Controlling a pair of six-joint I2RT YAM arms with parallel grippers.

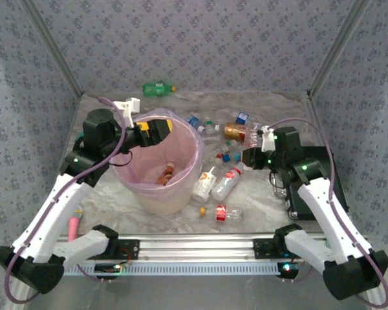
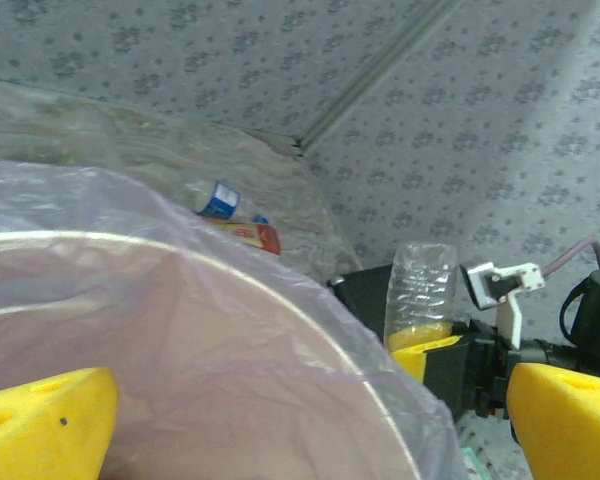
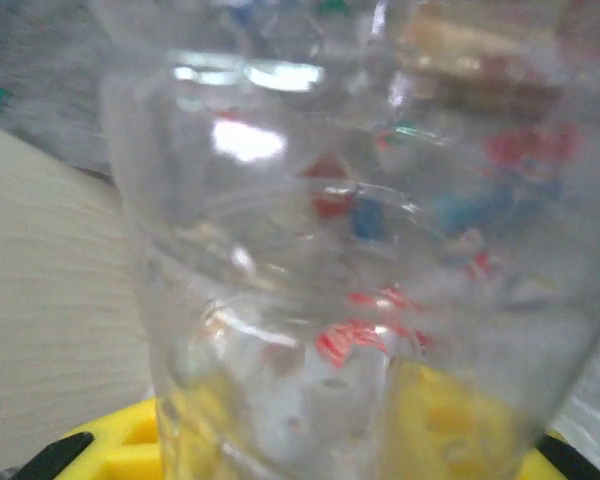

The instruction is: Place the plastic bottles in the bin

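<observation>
The bin [image 1: 171, 201] is sitting left of centre on the table [image 1: 262, 210], already holding at least one orange-brown bottle [image 1: 166, 173]. The left gripper [image 1: 161, 129] is hovering over the bin's far rim, its fingers spread wide and empty. On the right, the right gripper [image 1: 252, 156] is pinching a clear bottle [image 2: 421, 285] upright, apart from the bin. Most of the job seems to be waiting: a cluster of bottles [image 1: 216, 183] is lying beside the bin, and a green bottle [image 1: 157, 87] is resting at the back.
</observation>
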